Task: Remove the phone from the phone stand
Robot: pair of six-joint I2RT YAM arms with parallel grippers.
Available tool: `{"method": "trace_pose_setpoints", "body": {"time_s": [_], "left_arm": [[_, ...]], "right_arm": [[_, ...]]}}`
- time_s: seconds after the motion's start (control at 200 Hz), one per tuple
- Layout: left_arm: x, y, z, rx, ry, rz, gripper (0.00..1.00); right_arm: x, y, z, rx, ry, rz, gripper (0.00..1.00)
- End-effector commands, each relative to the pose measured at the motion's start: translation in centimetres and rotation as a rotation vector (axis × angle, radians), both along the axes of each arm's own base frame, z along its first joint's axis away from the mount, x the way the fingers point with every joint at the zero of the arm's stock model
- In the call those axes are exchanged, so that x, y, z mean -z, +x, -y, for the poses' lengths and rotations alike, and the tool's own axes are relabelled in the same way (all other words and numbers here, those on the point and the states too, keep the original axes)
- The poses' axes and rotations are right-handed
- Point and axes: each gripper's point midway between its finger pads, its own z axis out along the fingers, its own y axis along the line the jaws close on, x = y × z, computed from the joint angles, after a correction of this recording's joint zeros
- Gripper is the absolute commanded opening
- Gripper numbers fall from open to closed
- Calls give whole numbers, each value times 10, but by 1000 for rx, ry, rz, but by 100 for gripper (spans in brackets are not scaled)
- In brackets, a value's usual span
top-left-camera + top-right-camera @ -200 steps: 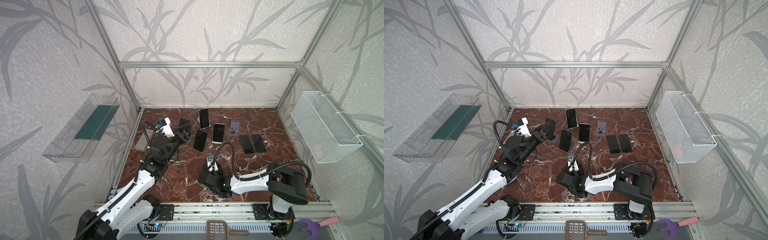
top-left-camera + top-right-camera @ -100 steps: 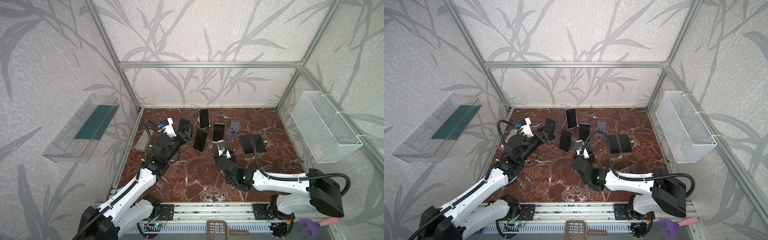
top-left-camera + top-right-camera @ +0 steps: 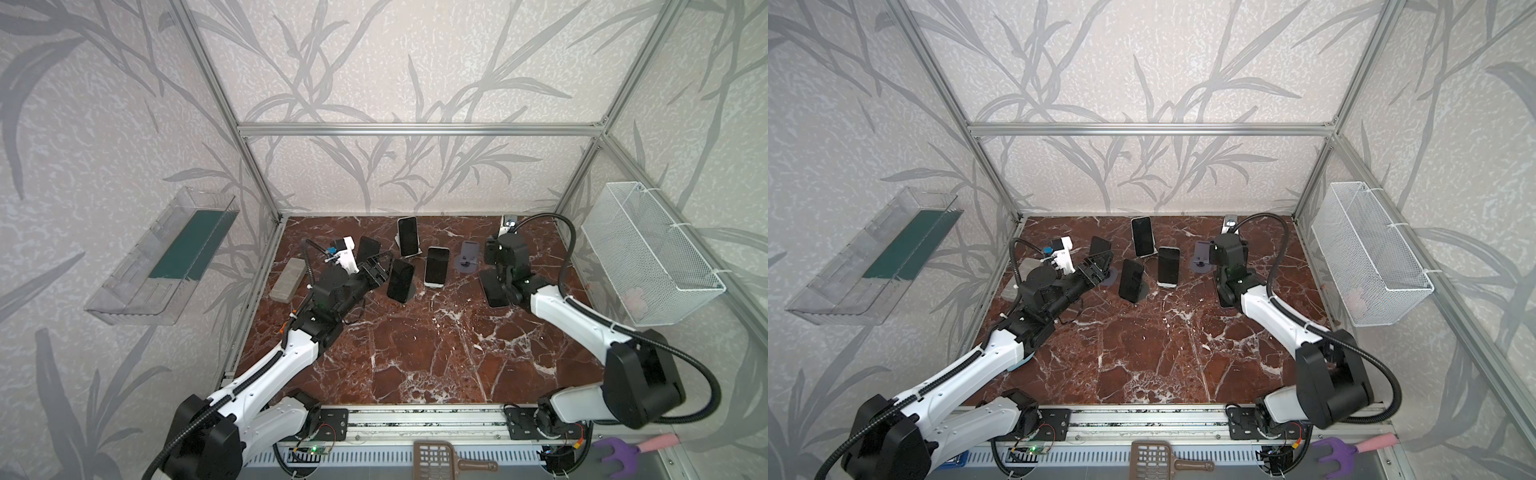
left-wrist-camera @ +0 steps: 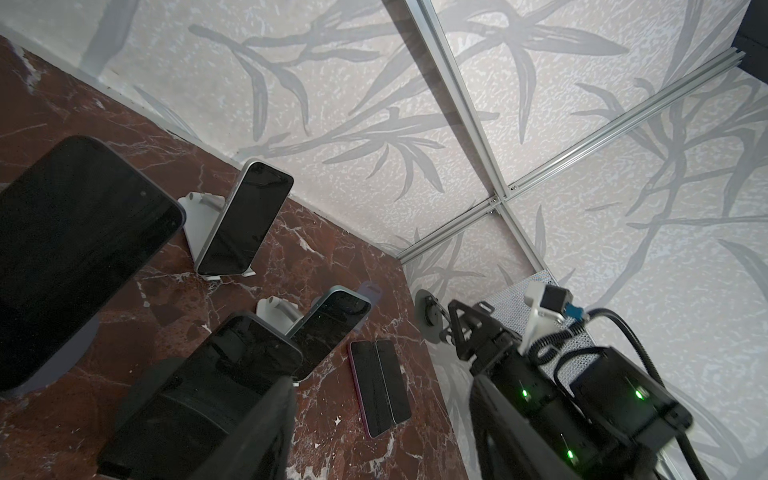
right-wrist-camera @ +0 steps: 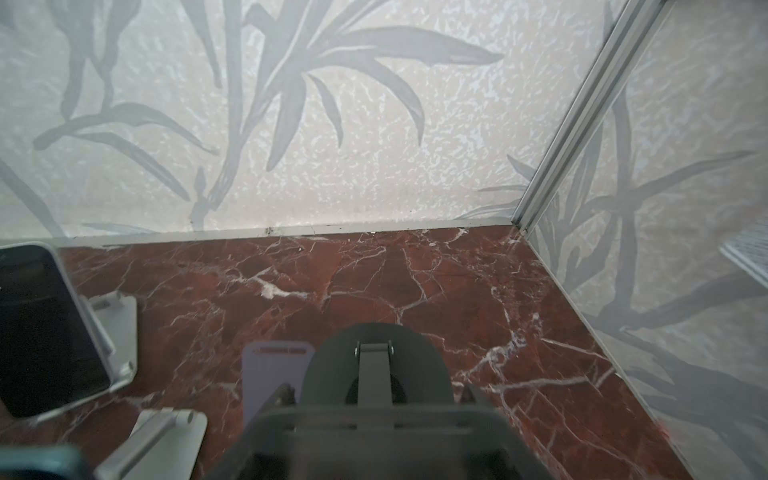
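We see a red-brown marble tabletop (image 3: pixel 415 353) whose far half is crowded with phones. Most lean back on stands, so their screens face the near edge and their upper edges are free to grasp. The left gripper (image 3: pixel 380 269) hangs well above the table at the far left, its jaws partly apart with nothing between them. It sits between two candidates: a black slab phone (image 3: pixel 368 248) propped on a grey round-footed stand (image 3: pixel 1111 275) just beyond it, and a second dark phone (image 3: pixel 401 280) tilted on a black stand (image 3: pixel 410 296) just to its right. Both phones rest in their stands, but we judge the removal already under way, and we cannot tell which phone is meant. The right gripper (image 4: pixel 457 332) holds a dark stand at the far right, beside an empty lilac plastic stand (image 3: pixel 469 249) and near two phones lying flat (image 4: pixel 380 386). We judge that a leaning phone must be lifted up and away from its rest, since a sideways tug could tip the light stand.
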Motion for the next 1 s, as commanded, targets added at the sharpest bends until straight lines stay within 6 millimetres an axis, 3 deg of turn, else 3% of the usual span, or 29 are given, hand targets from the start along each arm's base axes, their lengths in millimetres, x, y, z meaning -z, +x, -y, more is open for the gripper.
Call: {"method": "trace_pose_setpoints", "body": {"time_s": [0.0,0.09,0.12,0.19,0.335,0.475,0.695,0.995], "left_arm": [[-19,0,4,19,-16,50,67],[-21,0,2,7,17,65,67],[-23,0,0,3,27,71,67],[-27,-2,-1,1,28,85,67],[-30,-3,-3,-5,33,101,68],[-32,-3,-5,-16,41,108,68],[-35,-2,-10,-34,30,121,70],[-30,7,-30,-114,39,125,70]], "right_arm": [[9,29,-12,-96,109,-18,52],[26,55,-3,-86,125,-76,52],[43,64,-1,-84,132,-113,52],[62,78,5,-87,131,-167,52],[97,90,14,-73,166,-229,53],[118,96,15,-80,159,-281,54],[122,101,22,-69,130,-376,56],[147,98,30,-78,90,-476,60]]}}
